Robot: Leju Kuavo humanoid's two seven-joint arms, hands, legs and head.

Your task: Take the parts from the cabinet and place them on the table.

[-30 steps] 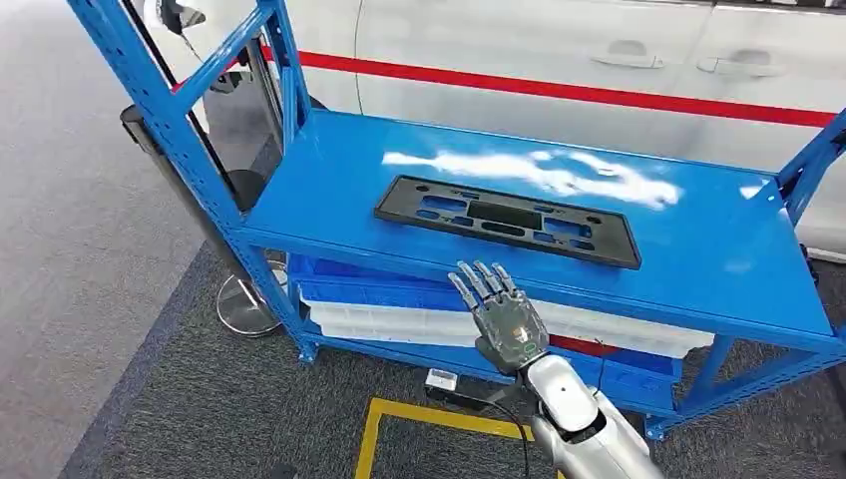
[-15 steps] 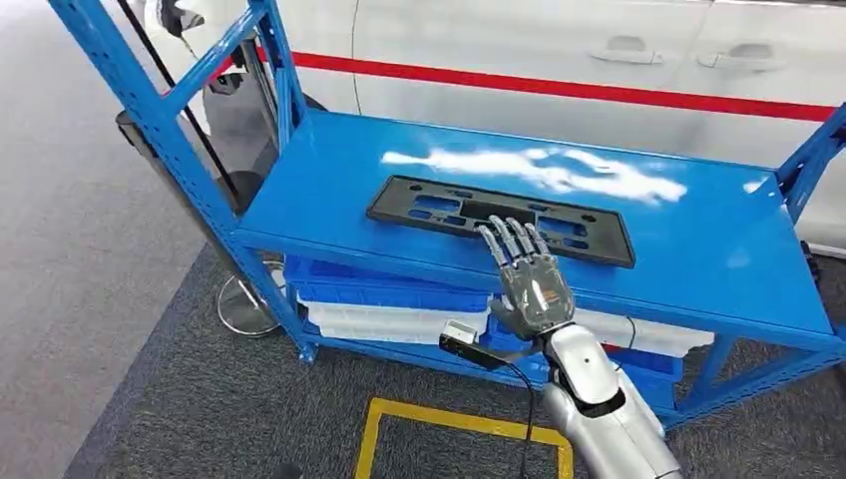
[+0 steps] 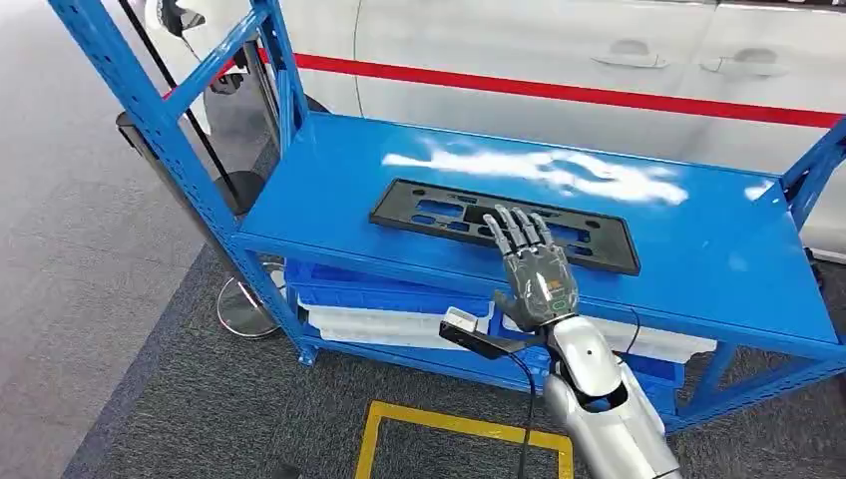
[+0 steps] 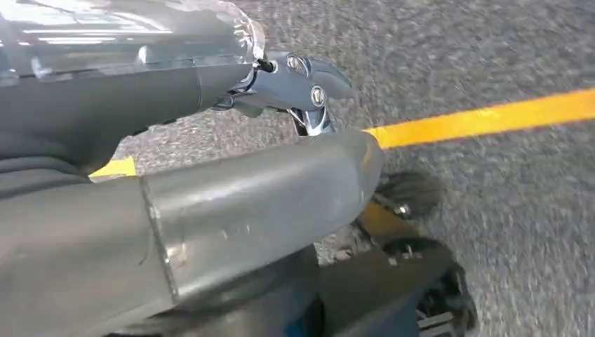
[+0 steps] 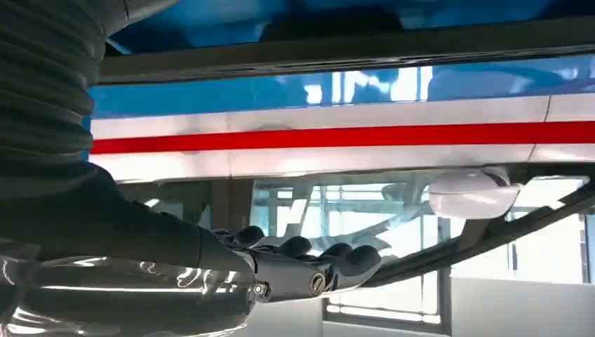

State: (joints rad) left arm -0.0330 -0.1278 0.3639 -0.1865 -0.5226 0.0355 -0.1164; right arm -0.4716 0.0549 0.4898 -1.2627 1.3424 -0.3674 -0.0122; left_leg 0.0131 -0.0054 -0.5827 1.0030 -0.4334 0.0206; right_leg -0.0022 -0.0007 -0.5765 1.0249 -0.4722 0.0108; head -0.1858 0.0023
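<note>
Grey carpet floor (image 3: 90,259) with a yellow line (image 3: 439,419) at lower centre; white car (image 3: 559,60) with a red stripe (image 3: 559,92) across the top of the frame. Blue rack (image 3: 698,249) in the middle, glossy top shelf catching glare, stacked trays (image 3: 379,309) on the shelf below.

Black plate (image 3: 439,212), flat and slotted, lying lengthwise at centre on the top shelf, near the front edge. Probably set there for an easy reach from the front.

Right hand (image 3: 531,267) at centre, just right of the plate's middle, palm down, fingers (image 3: 515,232) spread and stretched over the plate's near edge. Holding nothing. Touching or hovering just above: cannot tell. From the right wrist view, the right hand's fingers straight and side by side, nothing between them. Flat pose likely chosen to slide over a thin part that offers little to pinch from above.

Left hand (image 4: 210,203) low over the carpet in the left wrist view, large and blurred; spread or curled, cannot tell. Likely hanging at the side, idle.

Judging by this, reach stage; grasp not yet made, plate not yet lifted.
</note>
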